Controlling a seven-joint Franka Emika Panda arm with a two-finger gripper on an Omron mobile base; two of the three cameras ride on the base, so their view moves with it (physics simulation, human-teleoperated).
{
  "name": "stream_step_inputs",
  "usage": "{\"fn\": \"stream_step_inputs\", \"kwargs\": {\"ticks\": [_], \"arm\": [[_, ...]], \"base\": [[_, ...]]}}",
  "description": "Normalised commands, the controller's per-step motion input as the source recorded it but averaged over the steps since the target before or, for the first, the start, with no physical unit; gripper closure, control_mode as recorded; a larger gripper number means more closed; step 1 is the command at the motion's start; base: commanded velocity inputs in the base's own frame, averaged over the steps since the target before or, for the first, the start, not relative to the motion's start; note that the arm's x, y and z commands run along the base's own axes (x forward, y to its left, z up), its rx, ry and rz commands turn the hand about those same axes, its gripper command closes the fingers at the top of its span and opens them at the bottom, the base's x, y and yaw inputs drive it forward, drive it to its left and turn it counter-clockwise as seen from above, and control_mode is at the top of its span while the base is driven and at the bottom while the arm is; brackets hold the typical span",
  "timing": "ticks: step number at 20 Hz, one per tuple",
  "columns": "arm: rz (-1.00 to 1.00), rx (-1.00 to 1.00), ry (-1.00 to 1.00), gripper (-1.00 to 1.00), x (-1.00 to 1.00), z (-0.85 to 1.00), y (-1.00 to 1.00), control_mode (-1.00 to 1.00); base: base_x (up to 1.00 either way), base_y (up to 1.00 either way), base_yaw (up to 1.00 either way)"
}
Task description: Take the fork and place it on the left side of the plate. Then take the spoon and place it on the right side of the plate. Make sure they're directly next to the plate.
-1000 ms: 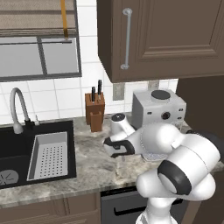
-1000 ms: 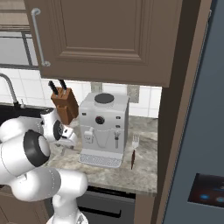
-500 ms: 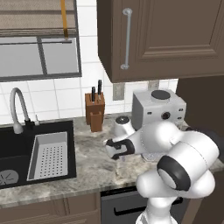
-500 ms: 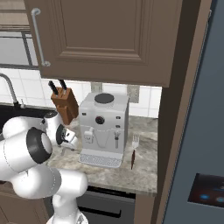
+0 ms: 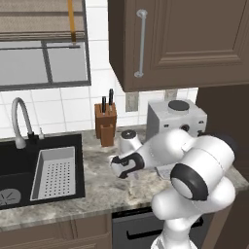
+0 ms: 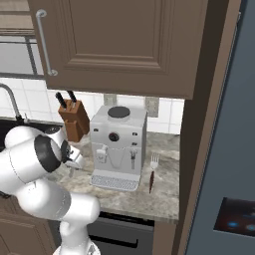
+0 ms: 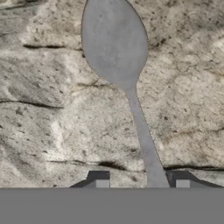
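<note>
Hand: the dark two-finger hand (image 7: pixel 142 181) is seen low over the mottled grey stone surface (image 7: pixel 48 122), its two tips set either side of the spoon's handle; whether the tips press the handle cannot be told.
Spoon: the small all-grey metal spoon with a round bowl (image 7: pixel 116 43) is laid flat on the surface, its thin handle run between the finger tips, nearer one of them.
Arm: the hand (image 5: pixel 121 168) is held down near the middle of the surface, in front of the brown wooden knife block (image 5: pixel 105 127).
Fork: the slim fork with silver tines and a dark handle (image 6: pixel 152 175) is laid near the right end of the surface, just beside the grey coffee machine (image 6: pixel 119 144), towards the front edge.
Sink: the black sink (image 5: pixel 14 168) is set at the left end.
</note>
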Motion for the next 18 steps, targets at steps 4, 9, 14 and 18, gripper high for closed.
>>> {"fn": "stream_step_inputs", "kwargs": {"ticks": [4,9,14,18], "arm": [[0.0,0.0,0.01,1.0,-0.03,-0.19,0.1,-1.0],[-0.03,0.0,-0.14,1.0,-0.59,-0.06,0.0,-1.0],[-0.01,0.0,-0.31,1.0,-0.92,0.16,-0.05,-1.0],[0.0,0.0,-0.3,1.0,-0.83,0.41,-0.2,-1.0]], "base": [[0.0,0.0,0.0],[0.0,0.0,0.0],[0.0,0.0,0.0],[0.0,0.0,0.0]]}}
